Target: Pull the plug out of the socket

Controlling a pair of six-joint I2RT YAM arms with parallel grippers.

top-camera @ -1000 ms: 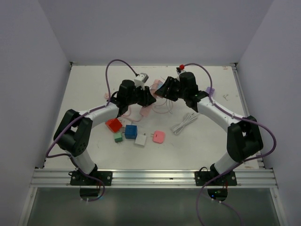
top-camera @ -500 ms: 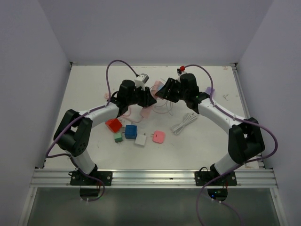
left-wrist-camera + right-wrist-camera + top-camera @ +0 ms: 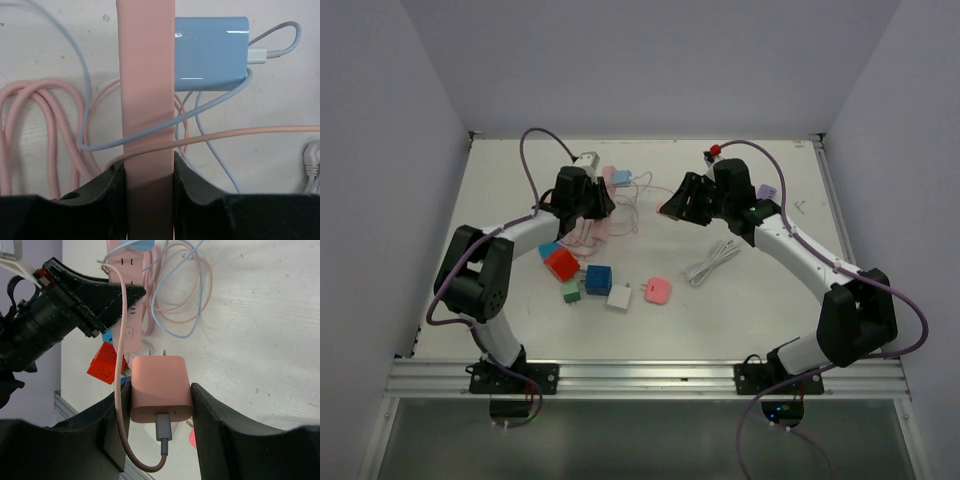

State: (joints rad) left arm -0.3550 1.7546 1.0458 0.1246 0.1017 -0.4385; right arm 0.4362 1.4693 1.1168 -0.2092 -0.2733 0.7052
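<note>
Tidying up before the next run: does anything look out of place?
Mostly the cables: pink cable and blue cable cross over the pink power strip in the left hand. The pink plug in the right hand is unplugged, prongs bare.

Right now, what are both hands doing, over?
Left hand clamped on pink power strip. Right hand holds pink plug, prongs out, clear of strip. Blue charger against strip, cables draped across.

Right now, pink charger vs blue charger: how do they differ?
The pink charger is clamped in the right gripper, prongs bare, clear of the pink power strip; the blue charger sits against that strip. One has a pink cable, the other a pale blue cable. Both are boxy blocks with a cable plugged in.
</note>
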